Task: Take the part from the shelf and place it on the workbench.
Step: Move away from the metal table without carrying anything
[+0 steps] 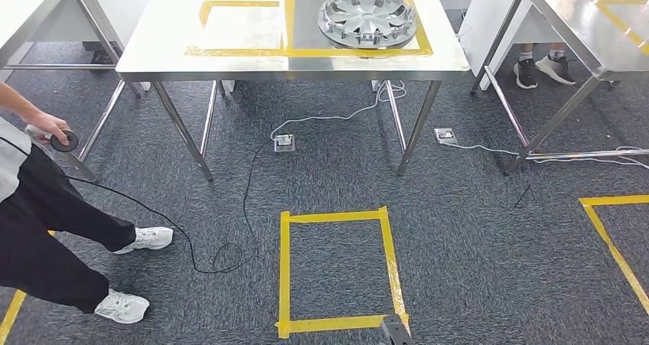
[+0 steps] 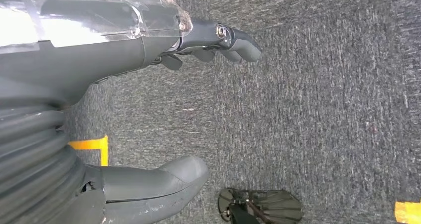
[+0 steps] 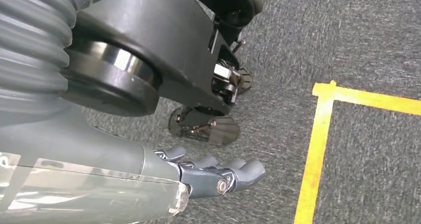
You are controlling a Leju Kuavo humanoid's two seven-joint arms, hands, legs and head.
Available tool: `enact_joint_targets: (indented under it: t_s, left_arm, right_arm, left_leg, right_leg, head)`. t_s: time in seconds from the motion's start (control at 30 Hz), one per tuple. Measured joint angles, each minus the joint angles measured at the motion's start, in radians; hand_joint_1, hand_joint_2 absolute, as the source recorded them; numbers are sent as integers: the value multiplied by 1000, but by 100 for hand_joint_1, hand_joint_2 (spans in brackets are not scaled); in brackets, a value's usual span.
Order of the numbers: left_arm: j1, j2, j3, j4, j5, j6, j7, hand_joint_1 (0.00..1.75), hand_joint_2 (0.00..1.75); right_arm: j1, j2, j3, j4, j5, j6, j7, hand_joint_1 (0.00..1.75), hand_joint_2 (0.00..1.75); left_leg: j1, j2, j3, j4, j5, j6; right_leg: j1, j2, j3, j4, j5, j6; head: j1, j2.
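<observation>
Hubcap (image 1: pixel 368 16) on workbench (image 1: pixel 229 35), hands (image 2: pixel 218 42) (image 3: pixel 218 177) hanging empty, well apart

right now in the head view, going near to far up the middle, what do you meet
yellow tape square on the carpet -> floor socket box with cable -> steel table's front edge -> silver hubcap inside the taped outline on the table

This looks like a robot test lab or workshop floor. Steel workbenches (image 1: pixel 295 54) stand at twelve o'clock on dark grey carpet (image 1: pixel 459 245), with yellow floor-tape squares (image 1: pixel 337 268) marking stations at six o'clock. A floor power outlet (image 1: pixel 284 142) trails cables beneath the bench. At nine o'clock a person (image 1: pixel 46 230) holds what may be a control device (image 1: pixel 64 140).
</observation>
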Motion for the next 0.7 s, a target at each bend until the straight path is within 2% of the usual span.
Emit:
enact_joint_targets:
  t_s: [0.17,0.27,0.33,0.4,0.47,0.5,0.53,0.57,0.63,0.67,0.7]
  left_arm:
    - [0,4,0,0,-1,0,15,0,175]
    - [0,5,1,0,-4,1,18,0,175]
    - [-1,5,1,0,-8,1,18,0,175]
    - [-1,5,1,0,-11,1,17,0,175]
    - [-1,5,1,0,-13,1,17,0,175]
    - [-1,6,1,0,-13,1,17,0,175]
    - [0,6,1,0,-14,1,17,0,175]
    - [0,6,1,0,-15,1,17,0,175]
    - [0,6,1,0,-17,1,15,0,175]
    - [-1,5,1,0,-19,1,14,0,175]
    - [-1,5,1,0,-20,2,13,0,175]
  right_arm:
    - [-1,4,12,0,5,-1,0,0,175]
    - [-1,4,16,0,2,6,1,0,175]
    - [-3,3,17,0,1,8,1,0,175]
    - [-3,2,18,0,0,9,1,0,175]
    - [-2,0,20,0,1,10,2,0,175]
    - [-1,0,21,0,1,10,2,0,175]
    - [0,0,22,0,2,10,3,0,175]
    - [1,0,22,0,2,11,3,0,175]
    - [0,-1,23,0,3,11,4,0,175]
    - [-1,-1,23,0,3,11,4,0,175]
    - [-2,-1,23,0,3,11,5,0,175]
  left_leg:
    - [-1,0,-3,6,-4,6]
    - [-1,0,-6,10,-6,11]
    - [5,0,-4,2,-1,18]
    - [10,2,0,-6,3,26]
    - [8,3,1,-6,2,28]
    - [7,3,2,-6,1,29]
    - [6,2,4,-5,-1,29]
    - [5,1,7,-5,-3,27]
    - [4,-1,15,-5,-10,22]
    - [2,-2,18,-3,-14,17]
    - [1,-2,17,-2,-17,12]
  right_leg:
    - [0,0,0,0,0,3]
    - [0,0,0,-2,1,10]
    - [-1,0,-4,6,-8,15]
    - [-1,0,-38,80,-53,19]
    - [0,1,-105,220,-113,20]
    - [0,1,-134,275,-126,20]
    - [0,1,-149,299,-120,19]
    - [0,1,-148,283,-91,15]
    - [2,1,-107,165,-6,3]
    - [5,1,-85,107,24,-5]
    - [7,1,-69,66,36,-12]
  head:
    - [-1,0]
    - [-2,0]
    - [-1,0]
    - [7,0]
    - [17,0]
    - [20,0]
    - [21,0]
    - [23,0]
    - [28,0]
    - [28,0]
    - [29,0]
